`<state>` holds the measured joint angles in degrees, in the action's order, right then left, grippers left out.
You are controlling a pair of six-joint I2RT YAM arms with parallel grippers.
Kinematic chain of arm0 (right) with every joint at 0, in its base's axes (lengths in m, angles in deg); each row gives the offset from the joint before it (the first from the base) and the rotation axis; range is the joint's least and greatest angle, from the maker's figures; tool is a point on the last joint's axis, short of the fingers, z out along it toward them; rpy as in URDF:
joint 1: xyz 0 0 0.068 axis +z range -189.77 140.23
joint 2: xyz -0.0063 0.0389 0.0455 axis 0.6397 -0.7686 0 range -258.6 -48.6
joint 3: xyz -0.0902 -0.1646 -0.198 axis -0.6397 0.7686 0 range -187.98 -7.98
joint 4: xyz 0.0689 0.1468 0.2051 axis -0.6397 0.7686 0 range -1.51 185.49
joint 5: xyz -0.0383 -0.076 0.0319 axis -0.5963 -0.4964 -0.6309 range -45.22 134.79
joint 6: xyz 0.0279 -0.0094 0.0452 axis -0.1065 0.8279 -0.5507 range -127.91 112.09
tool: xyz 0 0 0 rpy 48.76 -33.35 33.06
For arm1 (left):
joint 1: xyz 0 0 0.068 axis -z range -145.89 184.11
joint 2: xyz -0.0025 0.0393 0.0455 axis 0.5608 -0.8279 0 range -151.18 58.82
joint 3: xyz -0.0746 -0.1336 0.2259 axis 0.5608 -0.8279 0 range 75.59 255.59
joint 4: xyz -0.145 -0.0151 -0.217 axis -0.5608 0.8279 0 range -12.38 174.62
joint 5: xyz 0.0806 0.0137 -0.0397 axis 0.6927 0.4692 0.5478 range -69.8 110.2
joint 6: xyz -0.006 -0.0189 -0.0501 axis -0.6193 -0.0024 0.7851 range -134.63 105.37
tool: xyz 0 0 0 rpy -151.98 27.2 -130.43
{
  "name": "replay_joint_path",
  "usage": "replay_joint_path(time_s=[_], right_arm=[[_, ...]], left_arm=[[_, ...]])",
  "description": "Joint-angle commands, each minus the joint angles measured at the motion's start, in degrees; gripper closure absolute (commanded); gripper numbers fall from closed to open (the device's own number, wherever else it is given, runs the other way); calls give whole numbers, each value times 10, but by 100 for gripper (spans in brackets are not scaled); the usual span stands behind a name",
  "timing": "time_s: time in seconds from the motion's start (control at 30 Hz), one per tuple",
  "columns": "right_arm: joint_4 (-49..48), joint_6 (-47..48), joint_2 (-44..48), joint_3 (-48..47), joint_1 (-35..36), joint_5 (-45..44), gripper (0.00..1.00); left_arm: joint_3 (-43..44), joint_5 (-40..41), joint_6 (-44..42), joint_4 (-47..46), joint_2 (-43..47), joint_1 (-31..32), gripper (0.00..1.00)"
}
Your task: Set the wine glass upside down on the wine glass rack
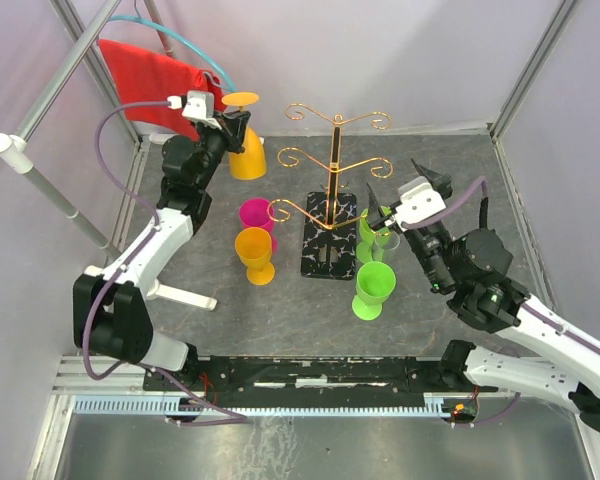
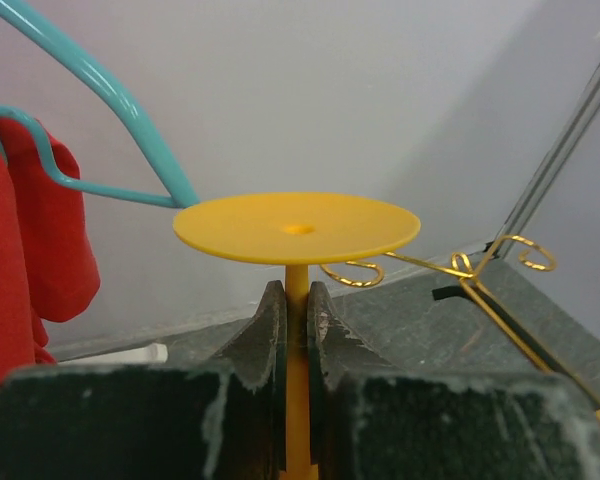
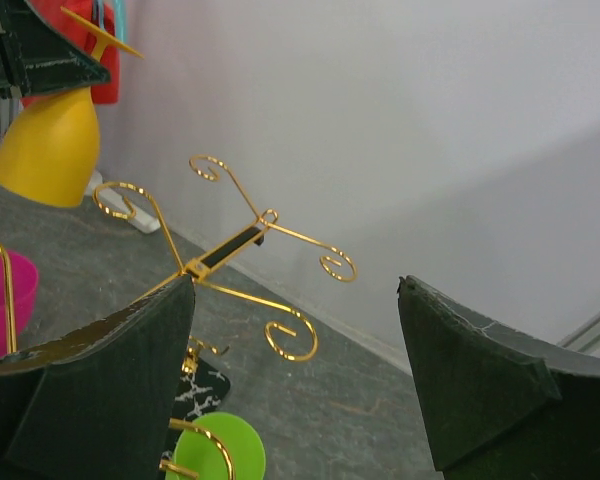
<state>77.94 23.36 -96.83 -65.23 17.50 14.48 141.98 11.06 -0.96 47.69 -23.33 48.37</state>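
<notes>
My left gripper (image 1: 233, 122) is shut on the stem of a yellow wine glass (image 1: 246, 155), held upside down above the table's back left, foot disc on top. In the left wrist view the fingers (image 2: 265, 330) pinch the stem (image 2: 296, 285) just under the foot. The glass is left of the gold wire wine glass rack (image 1: 335, 170) and apart from it. The rack's scroll arms also show in the left wrist view (image 2: 480, 285) and the right wrist view (image 3: 230, 245). My right gripper (image 1: 405, 186) is open and empty beside the rack's right arms (image 3: 295, 283).
A green glass (image 1: 370, 233) stands upright on the table below the rack's lower right arm. A magenta glass (image 1: 256, 215), an orange glass (image 1: 255, 256) and a second green glass (image 1: 373, 288) stand around the black base (image 1: 317, 262). A red cloth (image 1: 148, 75) hangs back left.
</notes>
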Motion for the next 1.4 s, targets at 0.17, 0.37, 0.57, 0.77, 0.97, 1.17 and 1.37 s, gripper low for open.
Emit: replay_joint_path(time_s=[0.17,0.37,0.57,0.77,0.97,1.17,1.37], right_arm=[[69,-24,71,38,3,-8,9],[76,-12,92,53,2,-7,8],[86,-15,102,60,3,-5,7],[83,-16,106,63,3,-3,6],[77,-12,104,63,2,0,6],[77,-8,98,61,3,0,5],[74,-5,101,64,2,-1,5]], left_arm=[[-58,-58,-79,-310,-87,1,97],[-47,-114,-27,-425,-182,2,97],[-7,-149,-27,-438,-236,15,97],[11,-152,-65,-429,-269,43,97],[47,-151,-68,-422,-307,58,97],[62,-137,-67,-430,-334,65,97],[103,-139,-58,-430,-367,68,97]])
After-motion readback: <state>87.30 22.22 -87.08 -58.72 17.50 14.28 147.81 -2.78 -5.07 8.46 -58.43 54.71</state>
